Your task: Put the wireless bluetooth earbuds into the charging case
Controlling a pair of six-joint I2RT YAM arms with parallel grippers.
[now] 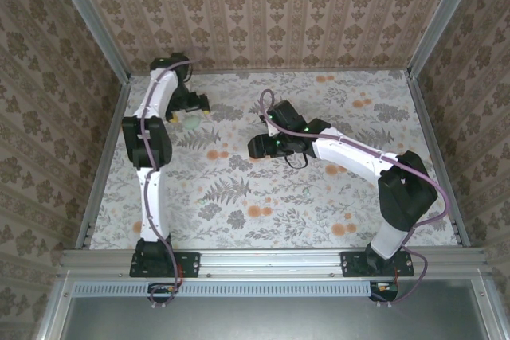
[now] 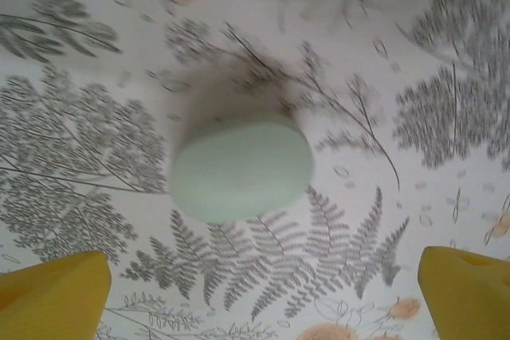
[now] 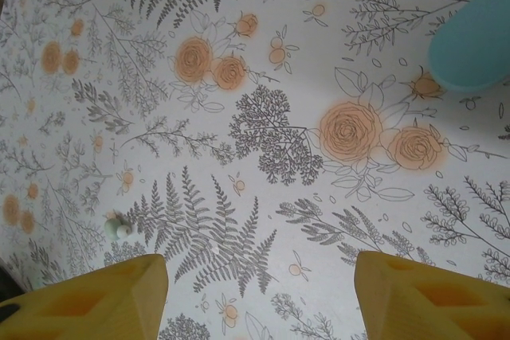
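Observation:
The charging case (image 2: 241, 166), a smooth pale mint oval, lies on the flower-printed table cloth just ahead of my left gripper (image 2: 261, 276). That gripper is open, its yellow fingers (image 2: 52, 298) wide apart and clear of the case. From above, the case (image 1: 194, 122) sits under the left gripper (image 1: 191, 111) at the far left. My right gripper (image 3: 259, 276) hangs open over bare cloth near the table's middle (image 1: 256, 147). A tiny pale green and white earbud (image 3: 119, 227) lies left of its left finger. A teal-blue rounded thing (image 3: 474, 37) is cut off at the upper right.
The table is covered by a cloth (image 1: 263, 197) printed with grey ferns and orange flowers. Patterned walls stand close on the left (image 1: 48, 117), at the back and on the right. A metal rail (image 1: 271, 260) runs along the near edge by the arm bases.

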